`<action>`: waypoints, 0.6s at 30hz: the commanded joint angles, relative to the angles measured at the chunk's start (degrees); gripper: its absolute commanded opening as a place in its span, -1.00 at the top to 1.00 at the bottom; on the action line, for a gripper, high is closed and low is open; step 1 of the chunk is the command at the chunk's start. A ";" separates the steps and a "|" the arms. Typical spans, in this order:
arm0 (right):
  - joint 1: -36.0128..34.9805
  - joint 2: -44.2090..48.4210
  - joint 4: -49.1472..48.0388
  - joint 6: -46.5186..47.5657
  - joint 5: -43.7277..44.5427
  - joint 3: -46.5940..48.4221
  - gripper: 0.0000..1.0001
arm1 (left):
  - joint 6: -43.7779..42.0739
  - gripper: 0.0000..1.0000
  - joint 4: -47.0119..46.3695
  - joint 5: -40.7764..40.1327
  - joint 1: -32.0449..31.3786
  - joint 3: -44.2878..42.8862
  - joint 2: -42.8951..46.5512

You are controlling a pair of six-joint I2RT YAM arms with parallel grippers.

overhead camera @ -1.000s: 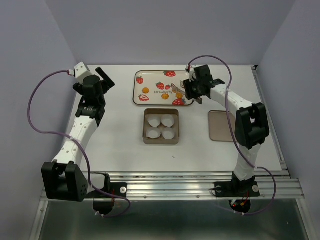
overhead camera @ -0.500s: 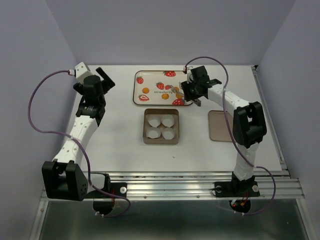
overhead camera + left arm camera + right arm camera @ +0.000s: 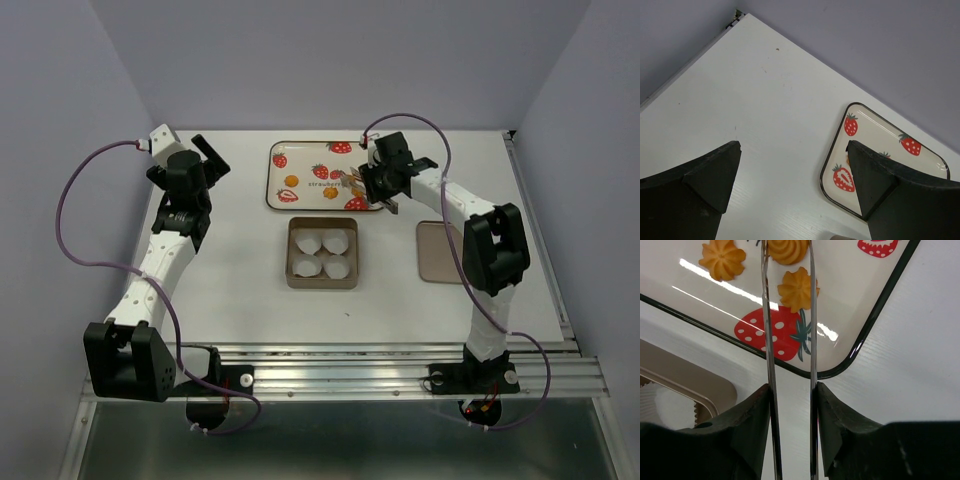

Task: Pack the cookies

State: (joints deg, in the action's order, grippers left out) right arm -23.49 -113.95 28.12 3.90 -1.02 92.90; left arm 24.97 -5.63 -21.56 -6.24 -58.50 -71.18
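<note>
In the brown tin (image 3: 321,284), nearest the arm bases, four white paper cups (image 3: 306,243) are set. Just beyond, the right gripper (image 3: 790,395) is clamped on metal tweezers (image 3: 769,355), whose blades are spread either side of one of the cookies (image 3: 787,249) on the strawberry tray (image 3: 850,285); two more are seen beside the blades. The left gripper (image 3: 793,150) is held wide apart over the table (image 3: 765,100), well apart from them.
</note>
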 commanded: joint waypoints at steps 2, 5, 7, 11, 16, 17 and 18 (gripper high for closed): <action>-0.86 1.45 -0.43 0.23 0.75 5.35 0.15 | 0.08 -0.98 -1.40 -0.94 0.44 -0.65 1.92; -0.86 1.80 -0.87 0.14 0.75 7.37 0.16 | -0.01 -0.98 -1.40 -0.24 0.44 -0.83 2.01; -0.86 3.20 -1.40 0.14 0.58 7.64 0.17 | 0.25 -0.98 -1.40 0.38 0.44 -0.65 2.18; -1.39 7.07 -2.98 0.76 -3.19 5.37 0.17 | 0.34 -0.98 -1.14 0.91 0.44 -0.65 2.36; -1.92 11.38 -3.51 0.14 -3.99 0.97 0.17 | 0.60 -0.98 -1.05 1.08 0.44 -0.12 2.88; -1.92 12.60 -3.51 -0.12 -4.08 0.44 0.18 | 0.87 -0.98 -1.05 1.17 0.44 -0.04 2.97; -1.92 13.48 -3.60 -0.73 -4.26 -0.96 0.18 | 0.96 -0.98 -1.05 1.17 0.44 0.23 3.15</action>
State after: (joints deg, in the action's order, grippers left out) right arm -24.53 -106.04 27.90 3.86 -3.57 94.00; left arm 25.50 -5.63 -20.78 -6.24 -58.50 -70.81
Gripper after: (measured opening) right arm 0.423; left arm 0.989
